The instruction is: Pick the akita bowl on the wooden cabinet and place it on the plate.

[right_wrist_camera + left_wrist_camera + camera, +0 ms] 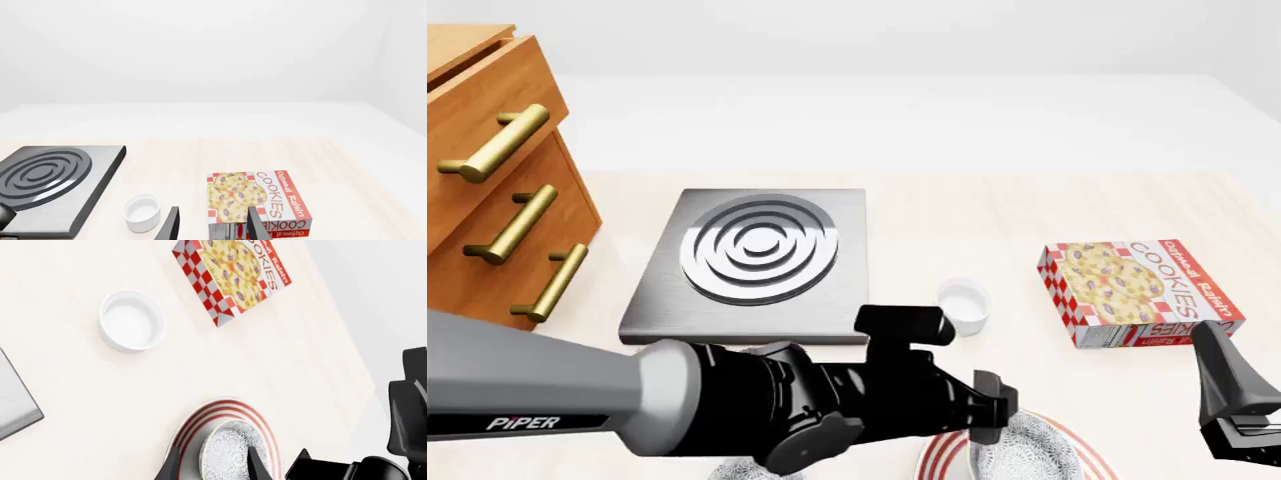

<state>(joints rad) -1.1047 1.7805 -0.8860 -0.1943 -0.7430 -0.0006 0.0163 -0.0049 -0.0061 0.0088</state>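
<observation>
Left tool [213, 465] astride akita bowl [233, 452] on plate [200, 420].

Grey "PIPER"-marked arm [534, 395], black wrist

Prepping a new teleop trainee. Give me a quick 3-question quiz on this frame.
1. True or false: in the left wrist view, the akita bowl lies within the rim of the plate.
2. In the front view, what stands between the stove plate and the cookie box? A) white cup B) spoon C) red mug
3. Fill in: the right claw holds ____.
Key: 1 true; 2 A; 3 nothing, its fingers are apart with no object between them.
</observation>
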